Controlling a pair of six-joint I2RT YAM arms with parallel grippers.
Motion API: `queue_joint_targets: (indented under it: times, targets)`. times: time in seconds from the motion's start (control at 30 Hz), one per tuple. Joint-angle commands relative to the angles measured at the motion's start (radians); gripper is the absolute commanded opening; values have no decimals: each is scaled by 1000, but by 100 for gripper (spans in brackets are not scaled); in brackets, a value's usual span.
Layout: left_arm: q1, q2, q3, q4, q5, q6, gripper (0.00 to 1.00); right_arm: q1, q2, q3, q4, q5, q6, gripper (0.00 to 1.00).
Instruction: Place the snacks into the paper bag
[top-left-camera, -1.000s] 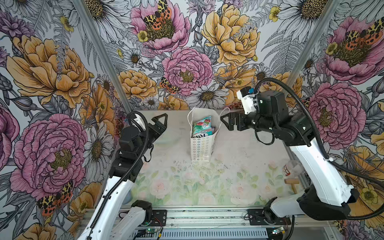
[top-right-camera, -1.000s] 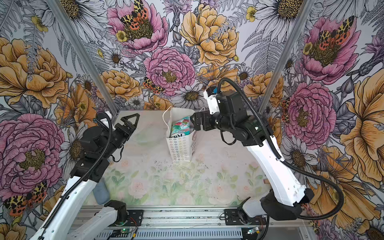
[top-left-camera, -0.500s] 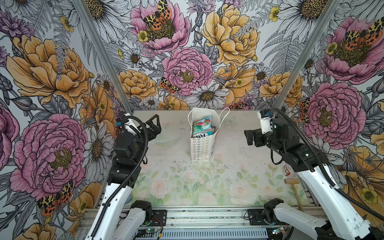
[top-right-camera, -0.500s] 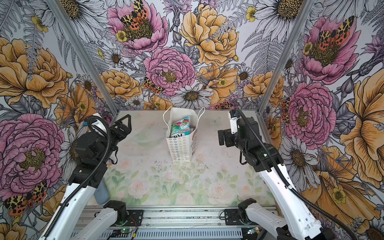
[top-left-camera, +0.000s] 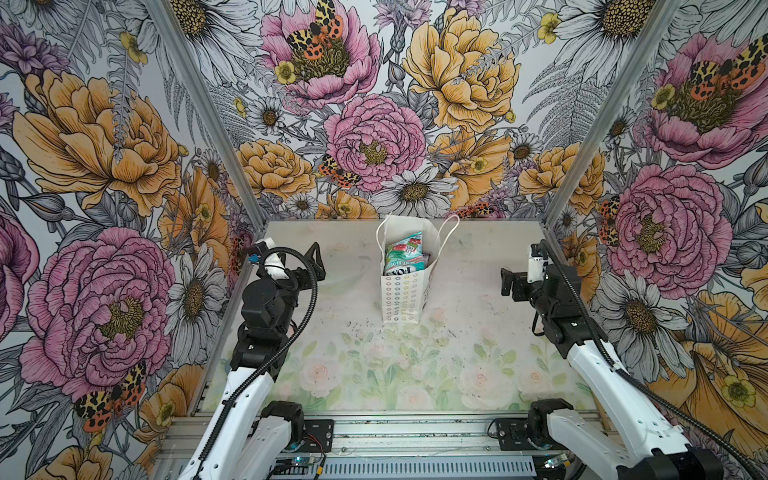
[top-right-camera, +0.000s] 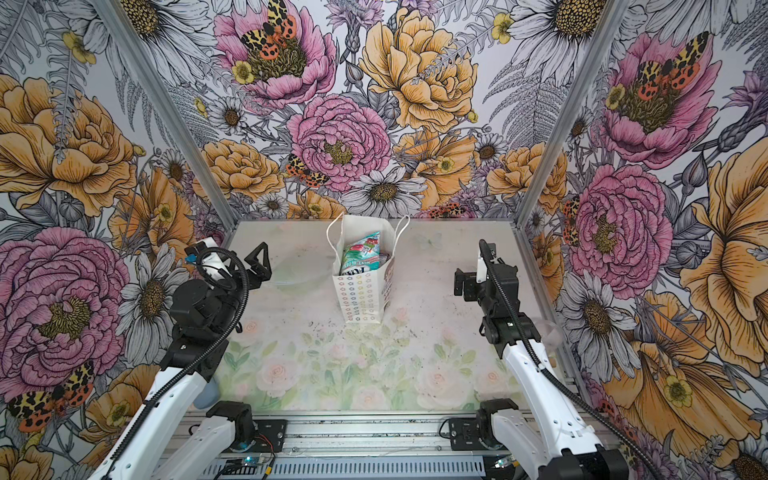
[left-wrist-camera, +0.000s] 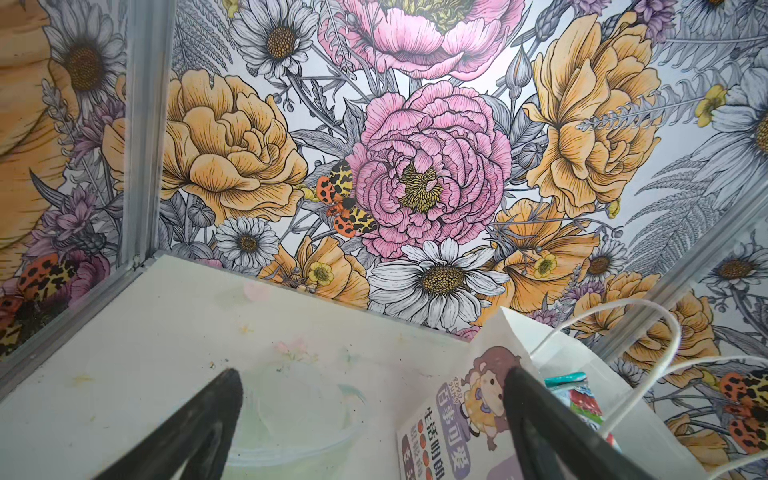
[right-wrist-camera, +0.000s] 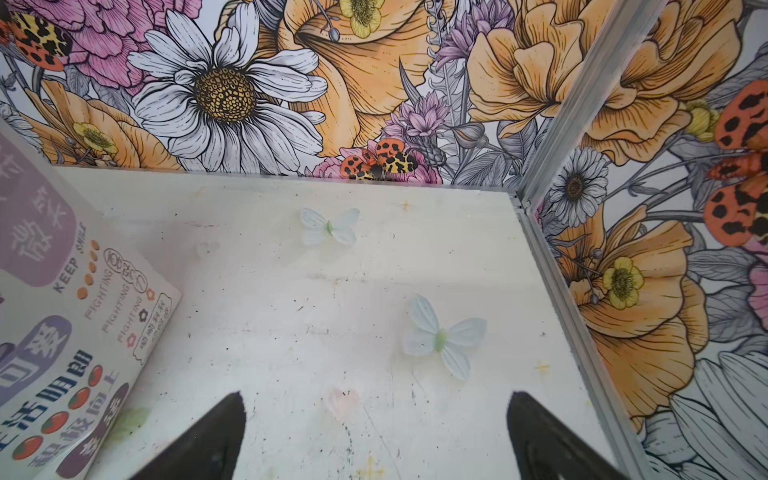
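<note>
Now pulled the right gripper (right-wrist-camera: 375, 397) away from the mouth of the paper bag (top-left-camera: 401, 291) and the left gripper (left-wrist-camera: 372, 374) back too, both with jaws wide and empty, leaving the snacks (top-left-camera: 403, 257) inside the upright bag, so likely finished.

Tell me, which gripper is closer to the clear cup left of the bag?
Left. The left gripper hovers right by the cup; the right gripper is across the table, past the bag.

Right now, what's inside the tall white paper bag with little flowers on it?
Glossy teal-and-green candy packets poke up inside the white paper bag; one shows FOX lettering. Anything deeper is hidden by the bag's walls.
</note>
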Motion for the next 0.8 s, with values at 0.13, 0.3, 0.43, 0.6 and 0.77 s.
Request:
queue_joint_targets:
  times: [0.13, 0.3, 0.43, 0.6, 0.77]
  targets:
    - [56, -22, -129, 161, -6, 128, 99, -38, 86, -167, 438, -17, -16, 100]
    - [107, 12, -203, 212, 1, 166, 99, -66, 199, -210, 586, -27, -9, 100]
    - [157, 84, -261, 293, 11, 188, 99, -70, 293, -224, 685, -26, -12, 100]
    - [193, 210, -377, 544, 44, 221, 99, -79, 382, -206, 728, -2, -15, 100]
    - [205, 365, -407, 669, 38, 229, 99, -91, 430, -244, 819, -19, -5, 100]
